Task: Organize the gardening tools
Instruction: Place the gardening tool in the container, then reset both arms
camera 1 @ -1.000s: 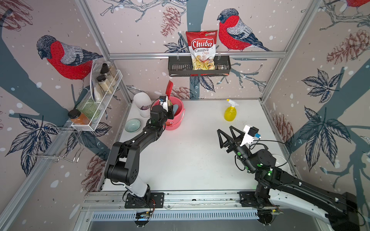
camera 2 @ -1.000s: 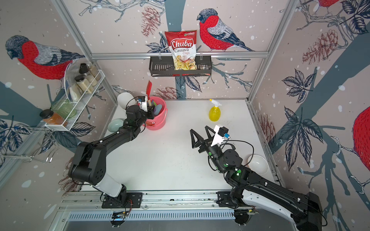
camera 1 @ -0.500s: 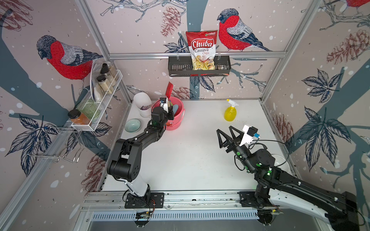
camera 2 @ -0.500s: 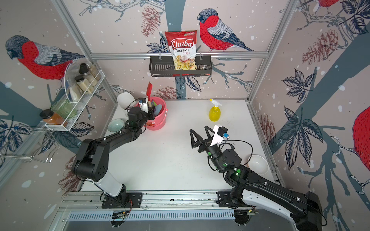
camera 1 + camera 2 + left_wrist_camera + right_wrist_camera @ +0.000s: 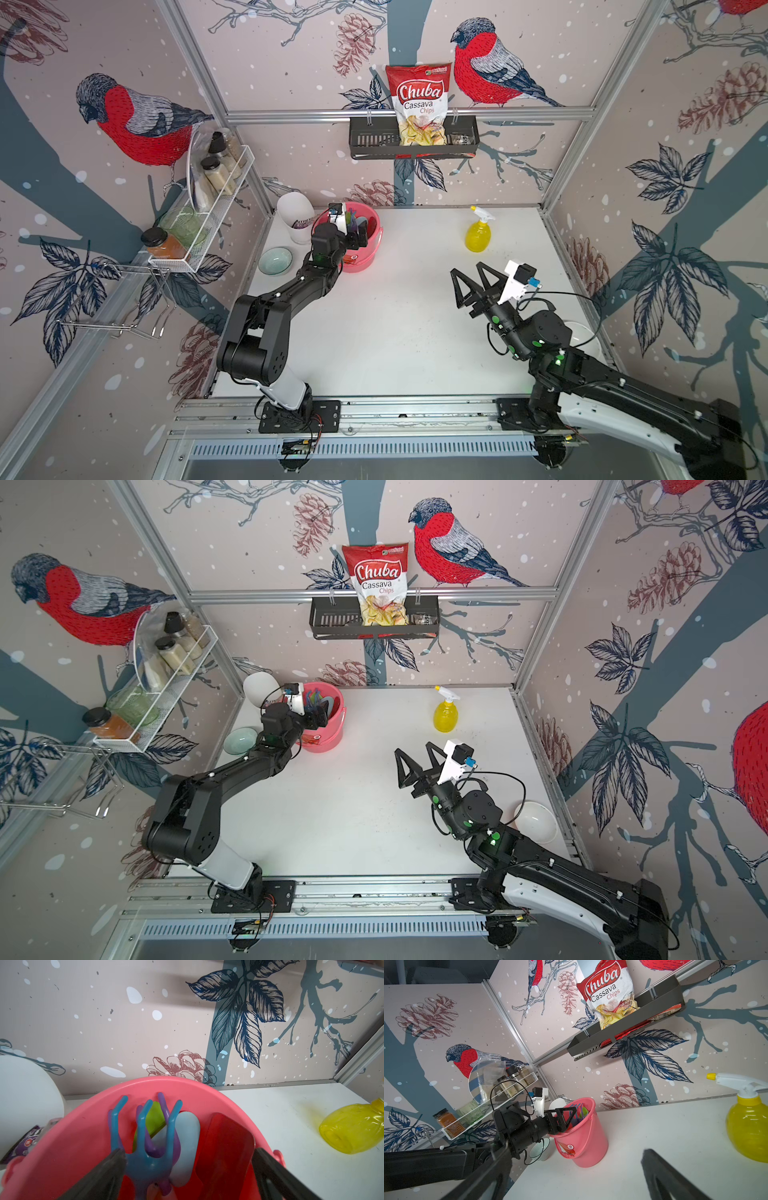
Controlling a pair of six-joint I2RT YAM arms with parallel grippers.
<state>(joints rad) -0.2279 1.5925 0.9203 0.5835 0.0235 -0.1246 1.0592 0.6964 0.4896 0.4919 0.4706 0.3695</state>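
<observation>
In the pink bucket [image 5: 187, 1084] the blue fork [image 5: 145, 1163] half-hides the purple fork [image 5: 163, 1105] and green trowel [image 5: 154, 1120]; their handles are cut off. The left pincer [image 5: 188, 1152] gapes wide over the bucket; the right pincer [image 5: 467, 270], equally wide, hangs well apart.

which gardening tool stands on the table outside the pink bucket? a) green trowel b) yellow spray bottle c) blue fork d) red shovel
b: the yellow spray bottle stands alone on the white table, while the red shovel, blue fork and green trowel sit inside the pink bucket.
</observation>
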